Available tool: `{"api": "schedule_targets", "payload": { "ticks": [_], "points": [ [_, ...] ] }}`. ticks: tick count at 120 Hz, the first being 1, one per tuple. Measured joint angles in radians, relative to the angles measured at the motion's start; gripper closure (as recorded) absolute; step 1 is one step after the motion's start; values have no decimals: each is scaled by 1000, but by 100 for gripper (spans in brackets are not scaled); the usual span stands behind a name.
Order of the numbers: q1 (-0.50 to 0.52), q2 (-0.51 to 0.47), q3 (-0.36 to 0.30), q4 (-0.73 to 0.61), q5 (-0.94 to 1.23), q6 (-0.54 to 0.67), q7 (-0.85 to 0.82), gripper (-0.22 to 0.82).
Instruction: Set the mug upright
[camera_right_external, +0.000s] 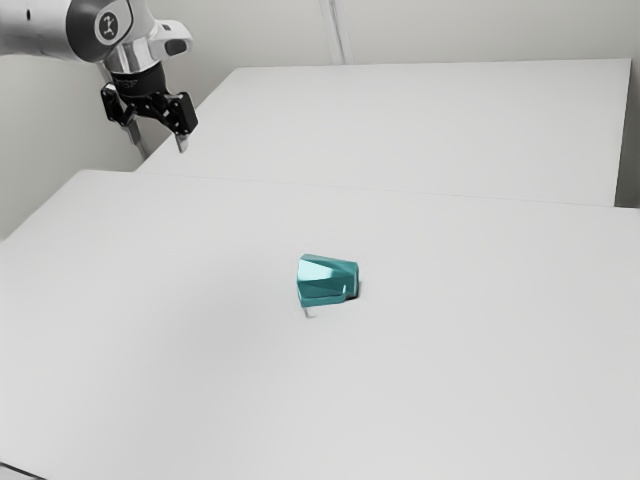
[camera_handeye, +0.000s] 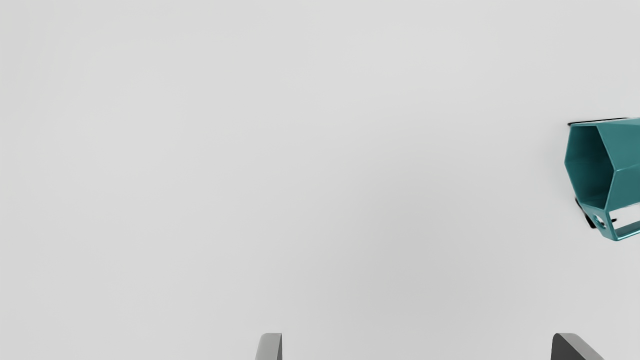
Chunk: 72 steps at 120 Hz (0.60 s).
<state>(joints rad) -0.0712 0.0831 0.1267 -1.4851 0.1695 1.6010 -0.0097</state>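
Observation:
A teal, faceted mug (camera_right_external: 327, 281) lies on its side on the white table in the exterior view, its wider end toward that view's left. High above the table, at the exterior view's upper left, is my gripper (camera_right_external: 180, 143), well apart from the mug. In the wrist view the gripper (camera_handeye: 417, 345) stands open, with nothing between its widely spaced fingers. Part of the mug (camera_handeye: 627, 155) shows there beyond one finger, with its dark hollow mouth and its handle visible; its base end is cut off.
The white tabletop (camera_right_external: 180, 350) spreads around the mug. Behind it in the exterior view is another pale flat surface (camera_right_external: 430, 125), with light walls beyond. A thin dark line crosses the exterior view's lower left corner.

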Motion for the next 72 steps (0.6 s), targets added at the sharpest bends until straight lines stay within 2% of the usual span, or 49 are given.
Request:
{"api": "schedule_targets", "payload": {
  "ticks": [16,36,54,72],
  "points": [
    [3,-3,1,-3,-20,3,-2,2],
    [19,-10,12,-69,-131,109,-12,2],
    [17,-17,60,-204,-312,239,-20,2],
    [28,-19,82,-319,-471,337,-16,2]
  ]
}}
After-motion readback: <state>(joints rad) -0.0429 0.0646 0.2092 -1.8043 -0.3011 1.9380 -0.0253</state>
